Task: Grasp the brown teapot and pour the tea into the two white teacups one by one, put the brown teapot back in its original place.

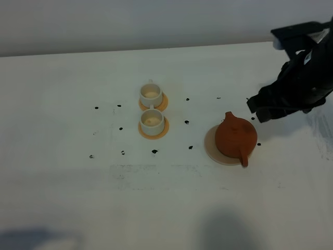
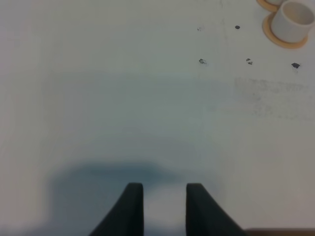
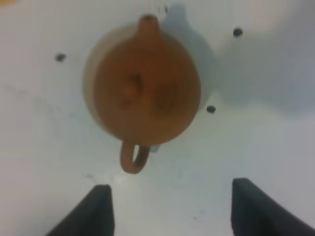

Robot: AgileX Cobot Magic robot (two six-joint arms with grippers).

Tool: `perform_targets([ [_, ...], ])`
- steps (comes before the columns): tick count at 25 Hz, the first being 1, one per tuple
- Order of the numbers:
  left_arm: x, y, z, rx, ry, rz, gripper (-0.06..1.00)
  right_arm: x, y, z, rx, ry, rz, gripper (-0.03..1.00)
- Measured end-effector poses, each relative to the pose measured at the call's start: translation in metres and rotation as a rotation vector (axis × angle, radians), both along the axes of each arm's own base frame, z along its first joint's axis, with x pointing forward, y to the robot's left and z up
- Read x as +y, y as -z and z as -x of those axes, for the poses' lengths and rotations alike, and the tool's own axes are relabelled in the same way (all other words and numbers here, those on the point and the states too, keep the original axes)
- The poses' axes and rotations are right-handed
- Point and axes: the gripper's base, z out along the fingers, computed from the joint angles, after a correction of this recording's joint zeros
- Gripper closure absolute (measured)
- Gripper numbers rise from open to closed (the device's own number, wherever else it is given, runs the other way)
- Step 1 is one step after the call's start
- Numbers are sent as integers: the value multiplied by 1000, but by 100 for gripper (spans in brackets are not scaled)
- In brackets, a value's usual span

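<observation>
The brown teapot [image 1: 237, 136] stands upright with its lid on, on the large pale-beige coaster [image 1: 210, 148] at the right of the table. The two white teacups [image 1: 151, 94] [image 1: 152, 121] stand one behind the other at centre, each on a small orange disc. My right gripper [image 1: 258, 110] hovers just behind and right of the teapot. In the right wrist view the right gripper [image 3: 177, 211] is open wide and empty, and the teapot [image 3: 147, 93] turns its loop handle [image 3: 134, 157] toward it. My left gripper [image 2: 165, 196] is empty over bare table, its jaws a narrow gap apart. No tea shows.
Small black marks [image 1: 154, 151] dot the white table [image 1: 62, 182] around the cups and teapot. In the left wrist view one cup [image 2: 294, 19] on its orange disc [image 2: 283, 40] shows far off. The table's back edge [image 1: 104, 52] meets a grey wall.
</observation>
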Motion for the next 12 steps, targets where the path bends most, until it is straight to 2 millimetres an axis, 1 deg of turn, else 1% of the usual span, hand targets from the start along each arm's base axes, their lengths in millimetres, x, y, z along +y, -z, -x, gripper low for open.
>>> perform_targets([
  [3,0,0,0,0,0,0,74,-1,-9,5,-26,-2,-8,46],
  [5,0,0,0,0,0,0,74,2,-10,7,-26,-10,-5,46],
  [10,0,0,0,0,0,0,74,17,-10,12,-28,-53,-6,46],
  [12,0,0,0,0,0,0,74,19,-10,13,-31,-61,2,46],
])
